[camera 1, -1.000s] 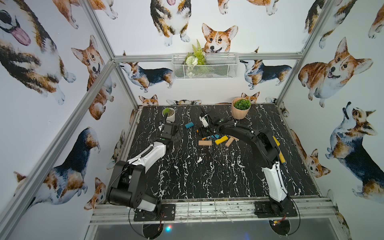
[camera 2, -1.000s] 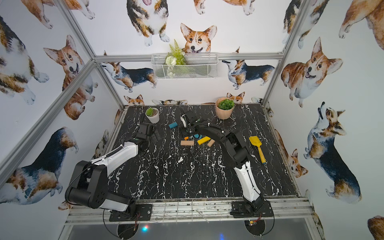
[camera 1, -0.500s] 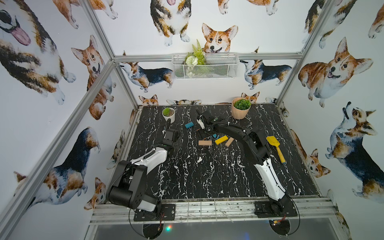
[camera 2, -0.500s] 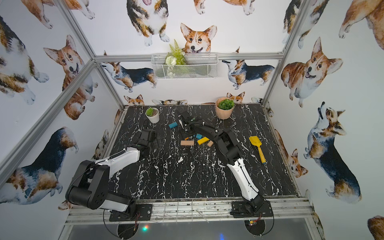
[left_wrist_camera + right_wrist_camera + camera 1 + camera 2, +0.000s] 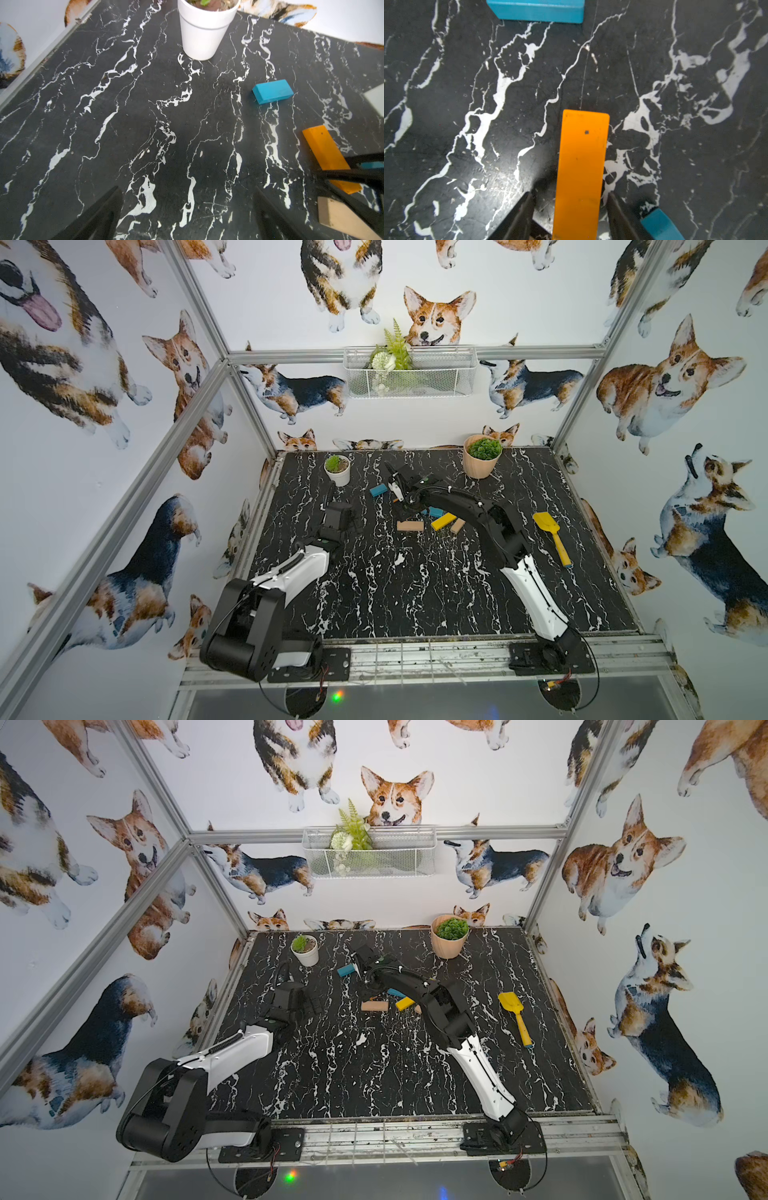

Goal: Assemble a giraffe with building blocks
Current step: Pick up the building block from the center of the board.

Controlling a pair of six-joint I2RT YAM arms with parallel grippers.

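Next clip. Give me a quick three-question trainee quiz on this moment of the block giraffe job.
1. True or false: the left gripper holds a block.
2. Which block lies between the fingers of the right gripper? A teal, B orange, C tan.
3. How many plant pots stand on the table?
Key: 1 false, it is open and empty. 2 B, the orange block. 3 two: a white pot and a tan pot.
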